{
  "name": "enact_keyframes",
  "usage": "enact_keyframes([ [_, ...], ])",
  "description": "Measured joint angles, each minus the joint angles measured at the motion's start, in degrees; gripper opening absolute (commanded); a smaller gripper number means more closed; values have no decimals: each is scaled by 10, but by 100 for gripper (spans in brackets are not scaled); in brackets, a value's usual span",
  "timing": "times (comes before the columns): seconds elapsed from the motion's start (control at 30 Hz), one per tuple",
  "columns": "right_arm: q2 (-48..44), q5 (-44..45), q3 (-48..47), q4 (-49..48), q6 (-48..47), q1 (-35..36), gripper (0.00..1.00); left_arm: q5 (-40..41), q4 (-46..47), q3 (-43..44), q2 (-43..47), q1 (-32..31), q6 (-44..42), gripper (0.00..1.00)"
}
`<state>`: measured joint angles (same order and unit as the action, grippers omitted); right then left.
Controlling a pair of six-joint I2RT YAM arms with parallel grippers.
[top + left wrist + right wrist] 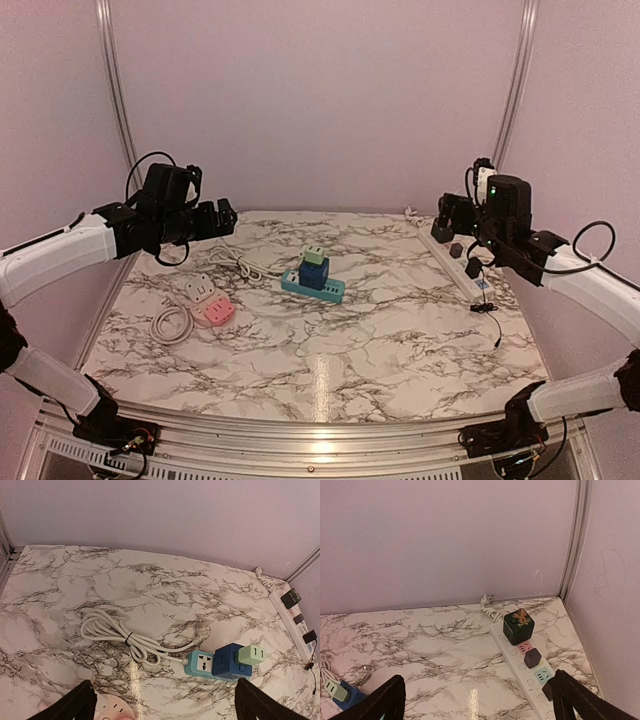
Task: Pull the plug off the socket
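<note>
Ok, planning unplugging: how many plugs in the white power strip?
3 on the white power strip: dark green cube at the far end, dark plug mid-strip, second dark plug nearer, partly hidden. Others may be unseen.

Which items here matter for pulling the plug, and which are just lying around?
Likely for the job: white power strip, black cube plugged into it.
Lying about: teal power strip, blue cube adapter and green plug on it, pink socket block, coiled cable beside it.
</note>
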<state>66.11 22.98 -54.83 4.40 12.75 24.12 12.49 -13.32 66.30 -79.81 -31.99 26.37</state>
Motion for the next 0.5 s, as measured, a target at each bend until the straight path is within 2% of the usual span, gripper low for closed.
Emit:
enact_keyframes([
  [0.33,80,5,-10,14,-9,-6,99,1,1,5,0,0,0,99],
  [0.5,124,-28,-29,17,-8,-55,98,1,0,5,1,0,-1,99],
])
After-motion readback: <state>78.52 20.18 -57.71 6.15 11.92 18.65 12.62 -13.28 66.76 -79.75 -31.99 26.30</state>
